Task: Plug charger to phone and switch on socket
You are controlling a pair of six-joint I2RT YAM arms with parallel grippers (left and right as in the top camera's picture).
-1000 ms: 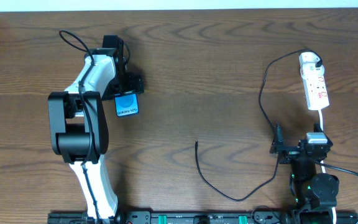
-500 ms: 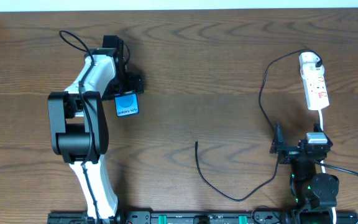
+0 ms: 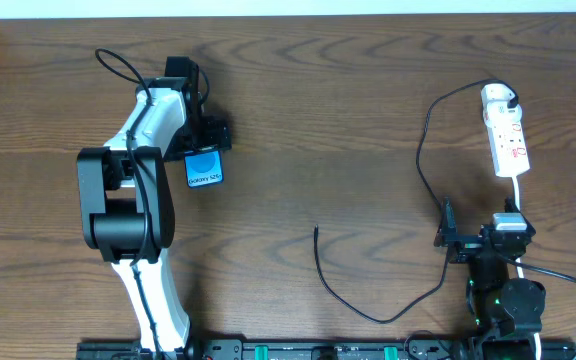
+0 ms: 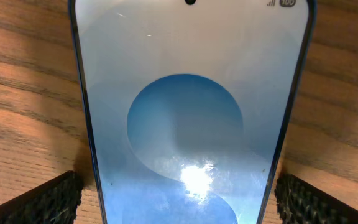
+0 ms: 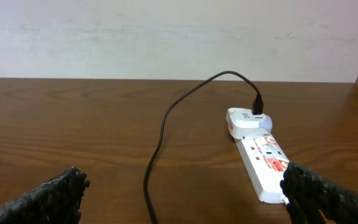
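The phone lies flat on the table with its blue screen up, and its far end is hidden under my left gripper. In the left wrist view the phone fills the middle. My left gripper is open, with a finger on each side of the phone. The socket lies at the right with the white adapter plugged in. The charger cable loops down to its free end. My right gripper is open and empty, below the socket. The cable runs outside its fingers.
The socket's white cord runs down toward my right arm. A pale wall stands behind the far table edge. The left arm's body covers the table's left side.
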